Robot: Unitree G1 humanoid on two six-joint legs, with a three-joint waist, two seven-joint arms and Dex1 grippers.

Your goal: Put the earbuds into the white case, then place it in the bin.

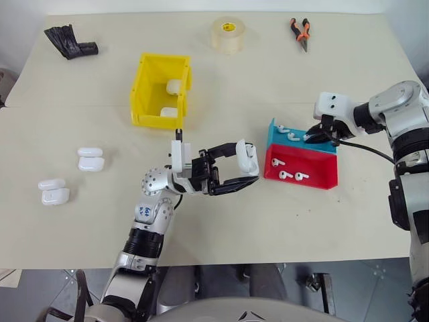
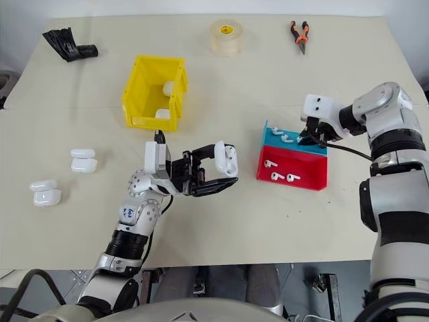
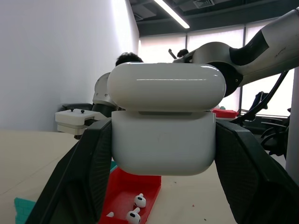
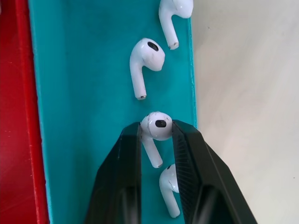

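Note:
My left gripper (image 1: 245, 163) is shut on a white case (image 1: 247, 157) and holds it above the table's middle, its lid (image 3: 166, 86) wide open. My right gripper (image 4: 156, 127) reaches down into the teal tray (image 4: 84, 93), shut on one of the earbuds (image 4: 158, 126) by its head. Three more earbuds lie in that tray: one (image 4: 147, 58) just ahead, one (image 4: 175, 11) farther on, one (image 4: 167, 186) between the fingers nearer the wrist. The yellow bin (image 1: 144, 87) stands at the back left with two white cases (image 1: 173, 86) inside.
A red tray (image 1: 315, 180) with three earbuds adjoins the teal tray on the near side. Two open white cases (image 1: 90, 159) (image 1: 53, 191) lie at the left. A tape roll (image 1: 228, 35), pliers (image 1: 300, 32) and a black object (image 1: 70, 41) sit along the far edge.

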